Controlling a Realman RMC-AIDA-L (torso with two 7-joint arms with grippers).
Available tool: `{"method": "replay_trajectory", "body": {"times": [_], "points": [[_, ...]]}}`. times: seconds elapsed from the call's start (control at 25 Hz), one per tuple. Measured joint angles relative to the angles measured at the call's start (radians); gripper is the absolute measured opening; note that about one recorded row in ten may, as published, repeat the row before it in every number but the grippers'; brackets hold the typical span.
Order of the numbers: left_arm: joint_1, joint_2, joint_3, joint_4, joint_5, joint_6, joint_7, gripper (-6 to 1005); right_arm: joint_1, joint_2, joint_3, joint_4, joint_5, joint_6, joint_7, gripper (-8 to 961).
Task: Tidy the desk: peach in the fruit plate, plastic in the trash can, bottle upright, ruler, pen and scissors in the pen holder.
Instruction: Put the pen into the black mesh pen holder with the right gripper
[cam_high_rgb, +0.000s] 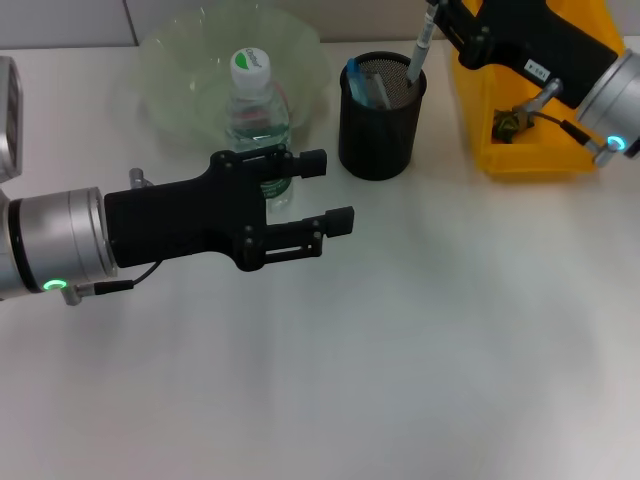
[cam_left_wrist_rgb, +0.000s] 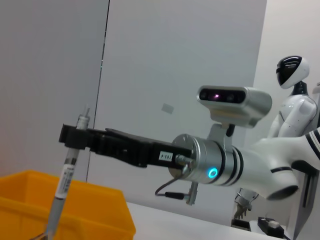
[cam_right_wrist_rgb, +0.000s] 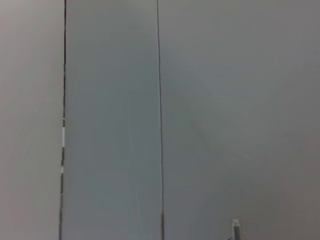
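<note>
Head view: right gripper (cam_high_rgb: 437, 12) fingers clamp a pen (cam_high_rgb: 418, 48) by its upper end, tip already inside the black pen holder (cam_high_rgb: 380, 118); left gripper (cam_high_rgb: 325, 190) fingers spread wide, empty, beside the upright bottle (cam_high_rgb: 256, 115). Lower the pen straight, release only once it's deep, miss the blue item (cam_high_rgb: 362, 82) inside. Yellow trash can (cam_high_rgb: 520, 150) crowds the holder's right; surface in front is open. Left wrist view: pen hangs near-vertical in front of the can. Right wrist view: only pen's top end (cam_right_wrist_rgb: 235, 229) shows
</note>
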Motion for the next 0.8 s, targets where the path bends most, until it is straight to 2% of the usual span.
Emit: {"method": "replay_trajectory", "body": {"times": [0.2, 0.8], "points": [[-0.013, 0.0, 0.002, 0.0, 0.0, -0.015, 0.0, 727, 0.006, 0.002, 0.0, 0.065, 0.063, 0.006, -0.091, 240], [-0.028, -0.002, 0.011, -0.002, 0.0, -0.05, 0.0, 732, 0.027, 0.002, -0.044, 0.093, 0.052, 0.12, -0.092, 250]]}}
